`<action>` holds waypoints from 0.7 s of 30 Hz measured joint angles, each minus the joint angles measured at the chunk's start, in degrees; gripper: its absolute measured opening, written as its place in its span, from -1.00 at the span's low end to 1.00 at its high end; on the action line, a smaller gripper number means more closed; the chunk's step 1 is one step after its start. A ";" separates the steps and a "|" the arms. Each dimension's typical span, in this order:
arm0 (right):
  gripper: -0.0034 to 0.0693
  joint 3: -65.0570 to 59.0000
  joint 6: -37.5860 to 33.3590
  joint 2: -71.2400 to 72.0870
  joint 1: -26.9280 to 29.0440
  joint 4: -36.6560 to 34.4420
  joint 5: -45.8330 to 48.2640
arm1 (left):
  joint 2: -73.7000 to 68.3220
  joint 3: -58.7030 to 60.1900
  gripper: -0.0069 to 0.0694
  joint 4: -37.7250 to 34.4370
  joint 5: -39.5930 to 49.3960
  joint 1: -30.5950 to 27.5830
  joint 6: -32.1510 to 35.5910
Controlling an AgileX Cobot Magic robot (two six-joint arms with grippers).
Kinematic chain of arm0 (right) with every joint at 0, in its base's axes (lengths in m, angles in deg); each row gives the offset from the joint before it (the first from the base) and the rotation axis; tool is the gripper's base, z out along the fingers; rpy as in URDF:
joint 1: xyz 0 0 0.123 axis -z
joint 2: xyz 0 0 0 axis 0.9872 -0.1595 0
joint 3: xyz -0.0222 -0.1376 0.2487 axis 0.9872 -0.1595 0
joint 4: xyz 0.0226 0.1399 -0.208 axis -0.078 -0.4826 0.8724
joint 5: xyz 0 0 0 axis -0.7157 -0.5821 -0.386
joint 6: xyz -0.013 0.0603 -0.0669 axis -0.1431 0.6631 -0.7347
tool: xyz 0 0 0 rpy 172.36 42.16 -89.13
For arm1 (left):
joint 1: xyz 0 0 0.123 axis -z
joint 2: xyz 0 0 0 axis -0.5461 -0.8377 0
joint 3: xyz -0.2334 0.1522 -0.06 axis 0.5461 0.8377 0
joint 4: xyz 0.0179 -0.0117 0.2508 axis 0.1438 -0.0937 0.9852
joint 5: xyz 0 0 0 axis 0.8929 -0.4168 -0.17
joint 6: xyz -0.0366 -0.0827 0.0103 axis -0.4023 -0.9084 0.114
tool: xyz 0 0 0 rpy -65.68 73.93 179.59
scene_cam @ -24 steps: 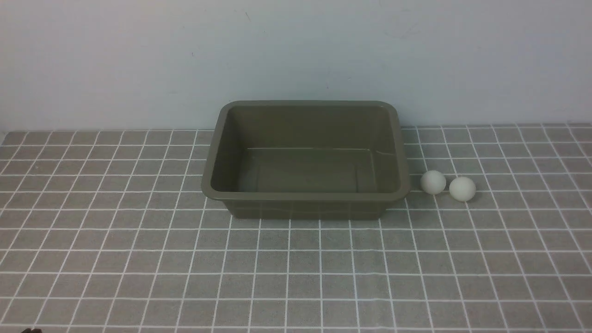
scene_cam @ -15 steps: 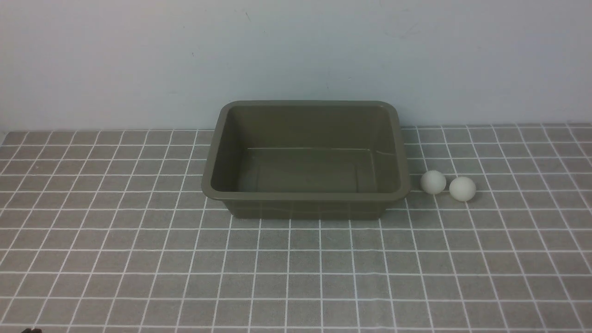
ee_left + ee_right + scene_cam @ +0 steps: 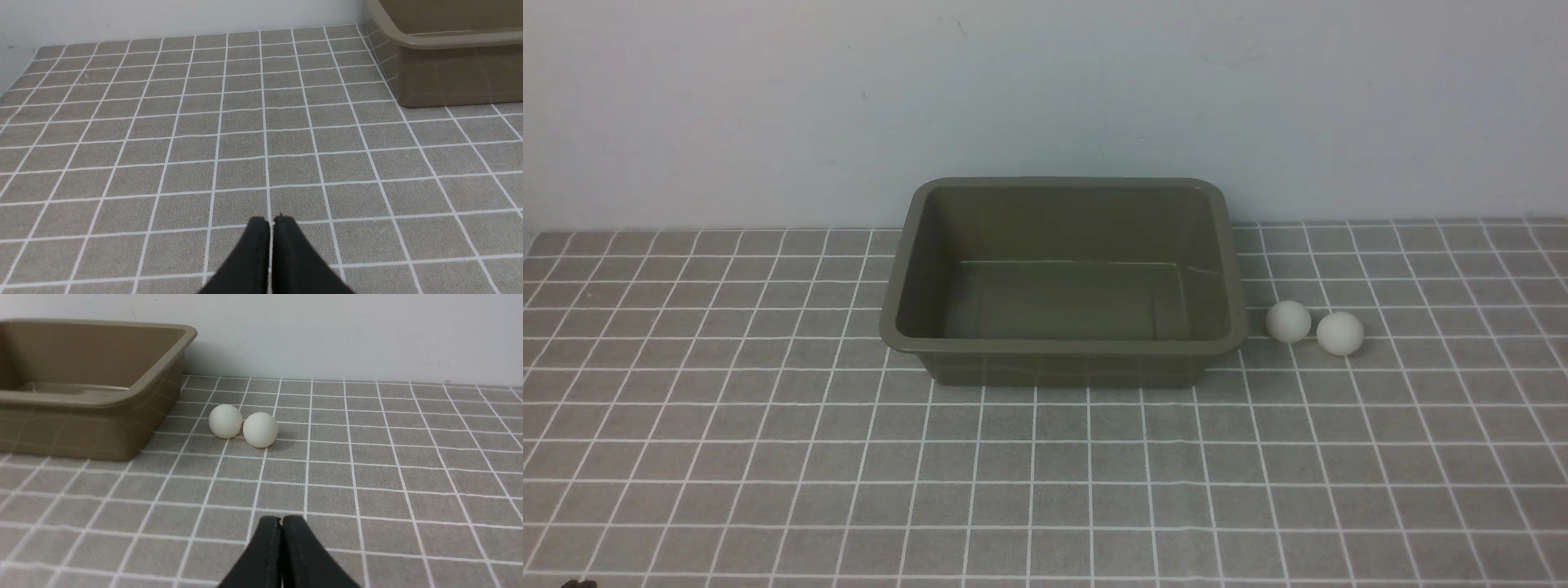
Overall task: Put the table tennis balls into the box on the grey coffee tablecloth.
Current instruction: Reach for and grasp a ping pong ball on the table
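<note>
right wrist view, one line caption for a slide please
Shut right gripper facing two table tennis balls side by side beside the box on the grey coffee tablecloth

Box point(image 3: 1062, 363) on the grey coffee tablecloth point(image 3: 768, 457), about midway across it and toward its far edge, close before the wall point(image 3: 768, 106). Two table tennis balls on the cloth outside the box, to its right, level with its front right corner: inner ball point(image 3: 1288, 321) near the box's rim but apart from it; outer ball point(image 3: 1339, 333) immediately right of the inner one and slightly nearer the robot, touching or nearly so.
</note>
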 joint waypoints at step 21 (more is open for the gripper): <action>-0.95 14.27 0.07 -5.96 -0.26 -34.92 -23.81 | 0.00 0.00 -0.83 0.00 0.00 0.00 0.00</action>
